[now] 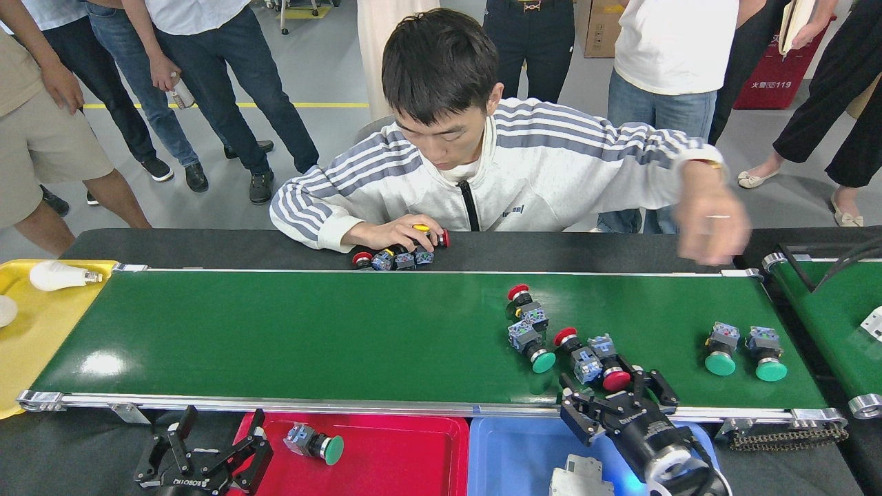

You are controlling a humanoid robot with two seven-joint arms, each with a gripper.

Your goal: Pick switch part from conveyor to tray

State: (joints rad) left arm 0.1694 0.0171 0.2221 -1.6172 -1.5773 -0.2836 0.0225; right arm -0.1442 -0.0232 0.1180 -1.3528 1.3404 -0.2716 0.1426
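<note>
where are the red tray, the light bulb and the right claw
red tray (406, 461), head view, bare floor of the tray
light bulb (55, 275), head view, white globe of the bulb
right claw (613, 389), head view, midway between its fingertips, at the conveyor's near edge

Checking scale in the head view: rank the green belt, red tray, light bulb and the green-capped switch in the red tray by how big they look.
1. green belt
2. red tray, partly cut off by the frame
3. light bulb and green-capped switch look about alike; the switch is nearer the camera, so I won't rank them.
</note>
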